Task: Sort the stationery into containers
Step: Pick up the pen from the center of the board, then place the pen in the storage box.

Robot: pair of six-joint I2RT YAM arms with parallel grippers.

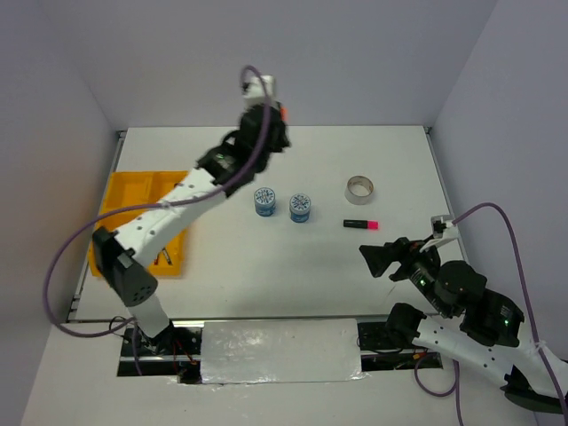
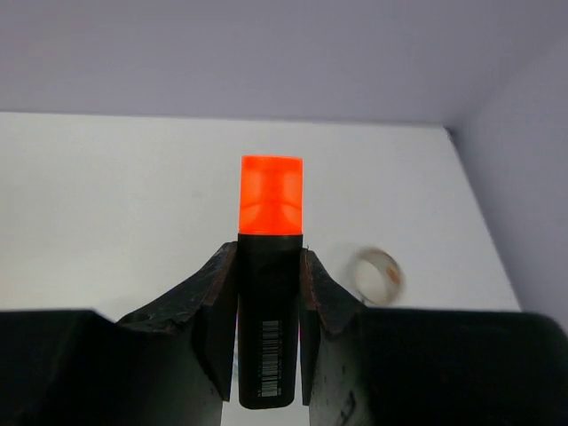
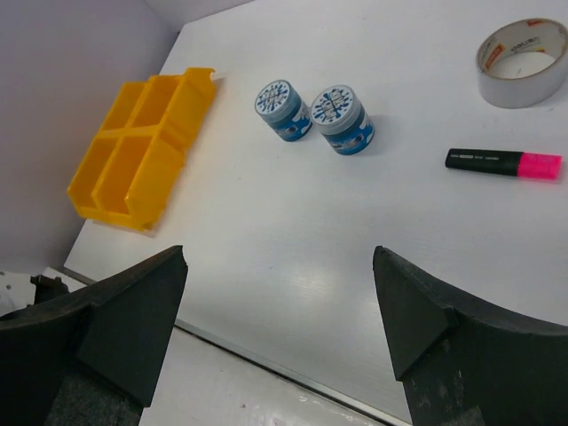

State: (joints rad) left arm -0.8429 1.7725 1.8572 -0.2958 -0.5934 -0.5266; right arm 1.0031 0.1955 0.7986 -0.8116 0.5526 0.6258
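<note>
My left gripper (image 1: 273, 122) is shut on a black highlighter with an orange end (image 1: 282, 113), held high above the table's far middle; in the left wrist view the highlighter (image 2: 270, 266) stands clamped between both fingers, with my left gripper (image 2: 269, 259) around its black body. My right gripper (image 1: 383, 259) is open and empty above the near right table, also shown in its wrist view (image 3: 280, 266). The yellow tray (image 1: 129, 193) lies at the left, also in the right wrist view (image 3: 142, 133). Two blue-white jars (image 1: 264, 201) (image 1: 301, 209), a silvery tape ring (image 1: 359, 189) and a pink-ended highlighter (image 1: 361, 224) lie mid-table.
The left arm reaches over the tray's right side. Some thin dark items (image 1: 165, 257) lie in the tray's near right compartment. Walls close the table at the left, back and right. The right wrist view shows the jars (image 3: 282, 110) (image 3: 343, 119), tape ring (image 3: 522, 62) and pink highlighter (image 3: 503, 163).
</note>
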